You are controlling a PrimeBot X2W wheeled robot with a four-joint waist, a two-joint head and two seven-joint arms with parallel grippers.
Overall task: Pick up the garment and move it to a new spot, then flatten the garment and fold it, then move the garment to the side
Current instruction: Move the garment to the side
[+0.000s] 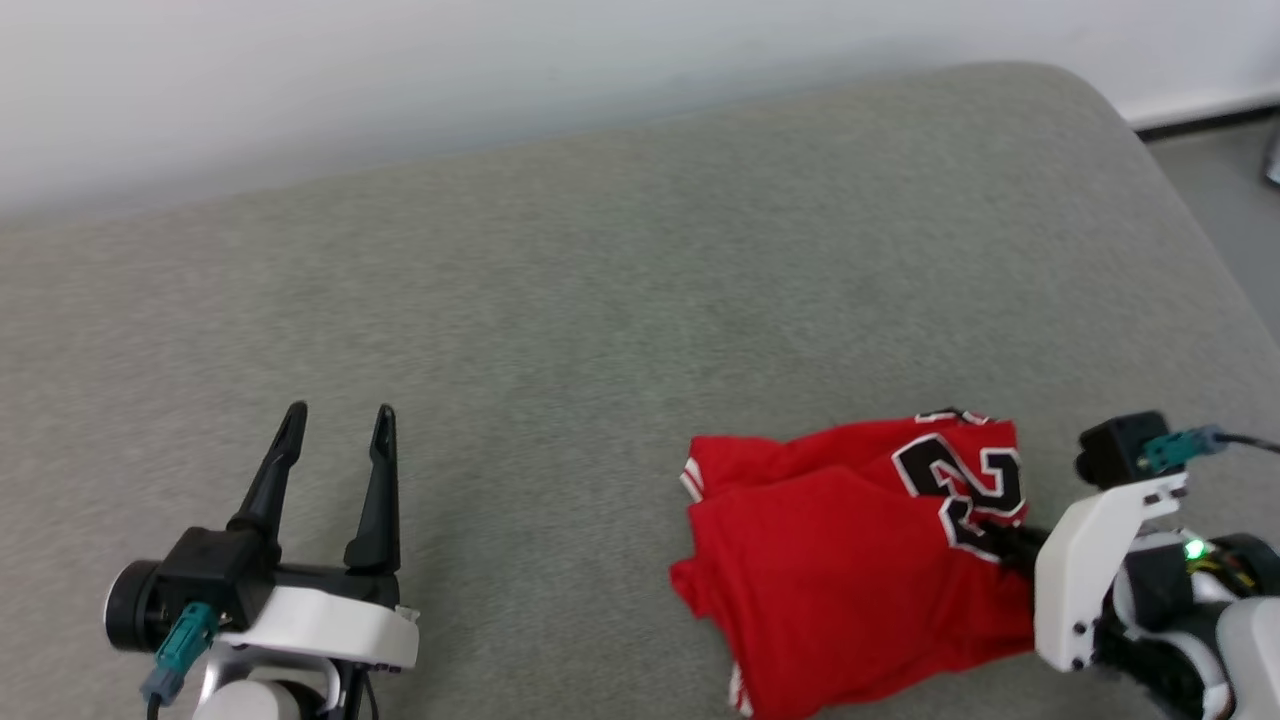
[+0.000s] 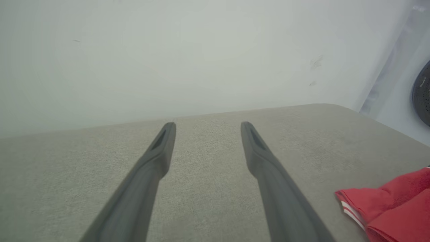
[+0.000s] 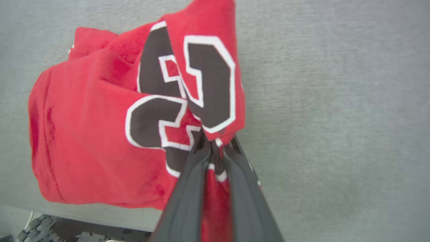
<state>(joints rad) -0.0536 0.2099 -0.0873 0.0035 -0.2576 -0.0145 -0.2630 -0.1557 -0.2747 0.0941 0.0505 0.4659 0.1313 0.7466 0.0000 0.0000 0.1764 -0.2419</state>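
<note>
The garment (image 1: 840, 560), red with black white-outlined numerals, lies bunched near the front right of the grey cushioned surface (image 1: 600, 300). My right gripper (image 1: 1000, 540) reaches into its right side. In the right wrist view that gripper (image 3: 215, 143) is shut, pinching a fold of the garment (image 3: 100, 134) by the numerals. My left gripper (image 1: 340, 415) hovers open at the front left, well apart from the cloth. Nothing sits between its two fingers (image 2: 161, 148) in the left wrist view, where the garment's striped edge (image 2: 386, 205) shows at the lower right.
A pale wall (image 1: 400, 80) runs behind the surface. The surface's right edge rounds off to a grey floor (image 1: 1220, 190). A wide stretch of the cushion lies between the left gripper and the garment.
</note>
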